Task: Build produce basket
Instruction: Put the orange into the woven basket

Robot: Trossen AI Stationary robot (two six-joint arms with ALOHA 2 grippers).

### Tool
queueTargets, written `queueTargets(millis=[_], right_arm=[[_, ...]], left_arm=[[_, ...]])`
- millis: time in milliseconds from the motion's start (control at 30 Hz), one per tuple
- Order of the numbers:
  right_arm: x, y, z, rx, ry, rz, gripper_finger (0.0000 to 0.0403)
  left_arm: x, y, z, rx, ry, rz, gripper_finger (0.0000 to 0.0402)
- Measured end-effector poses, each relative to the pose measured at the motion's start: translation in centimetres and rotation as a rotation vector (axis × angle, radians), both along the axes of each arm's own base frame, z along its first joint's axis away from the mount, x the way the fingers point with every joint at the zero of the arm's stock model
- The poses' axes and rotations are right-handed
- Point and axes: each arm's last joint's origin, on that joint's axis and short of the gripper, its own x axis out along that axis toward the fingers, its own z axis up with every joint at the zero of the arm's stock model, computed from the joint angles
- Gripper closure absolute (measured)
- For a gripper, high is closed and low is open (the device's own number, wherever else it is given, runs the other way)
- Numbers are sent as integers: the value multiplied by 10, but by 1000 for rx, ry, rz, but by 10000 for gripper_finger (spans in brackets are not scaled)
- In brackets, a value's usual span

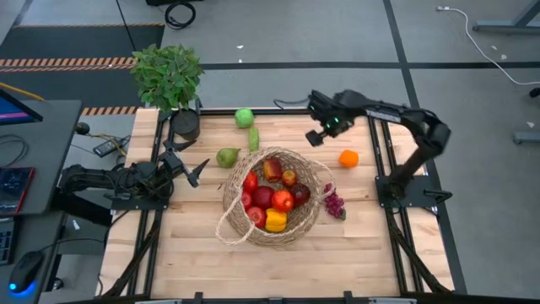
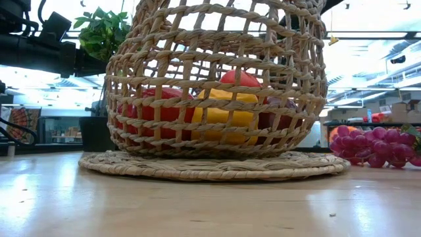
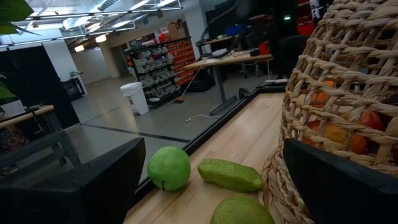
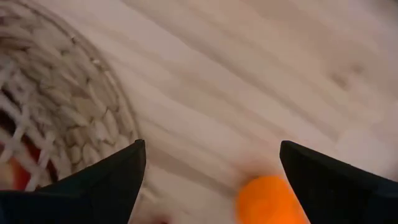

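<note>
Nearest the front edge of the table (image 1: 278,270) sits the basket (image 1: 272,196), a large woven wicker bowl already holding a good share of the produce: a yellow piece (image 1: 276,221) at its near side, several red pieces (image 1: 263,198) heaped behind it, and an orange-red one (image 1: 272,169) toward the far rim. Just beside the basket on the right arm's side lies the purple grape bunch (image 1: 335,204), out on the wood. Level with the basket's far half, the left gripper (image 1: 191,169) is held well above the left of the table with its fingers spread and nothing between them, pointed toward the green pear (image 1: 227,157), which lies between it and the basket. Farther back, the orange (image 1: 348,158) sits alone on the right side, and the right gripper (image 1: 319,135) hangs above the table between the orange and the basket's far rim, its fingers also spread wide and empty. Beyond the pear lie a small green cucumber-like piece (image 1: 253,138) and a green apple (image 1: 244,117) near the far edge, with the potted plant (image 1: 168,74) at the far left corner. The basket looks more than half filled; five pieces seem left to load: grapes, pear, orange, green piece and apple.
</note>
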Motion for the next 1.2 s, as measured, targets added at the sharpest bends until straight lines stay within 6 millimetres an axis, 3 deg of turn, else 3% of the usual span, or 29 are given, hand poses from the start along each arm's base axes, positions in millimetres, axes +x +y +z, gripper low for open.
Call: queueTargets(millis=[200, 400, 700, 1000, 1200], right_arm=[[-34, 42, -3, -59, 42, -85, 29], [-57, 61, -3, -56, 15, -182, 29], [-76, 67, -16, -86, 137, -276, 29], [-81, 64, -34, -308, 188, -463, 29], [-83, 64, -54, -341, 128, -478, 29]], left_arm=[[0, 0, 0, 0, 0, 0, 14], [0, 0, 0, 0, 0, 0, 14], [0, 0, 0, 0, 0, 0, 14], [0, 0, 0, 0, 0, 0, 14], [0, 0, 0, 0, 0, 0, 14]])
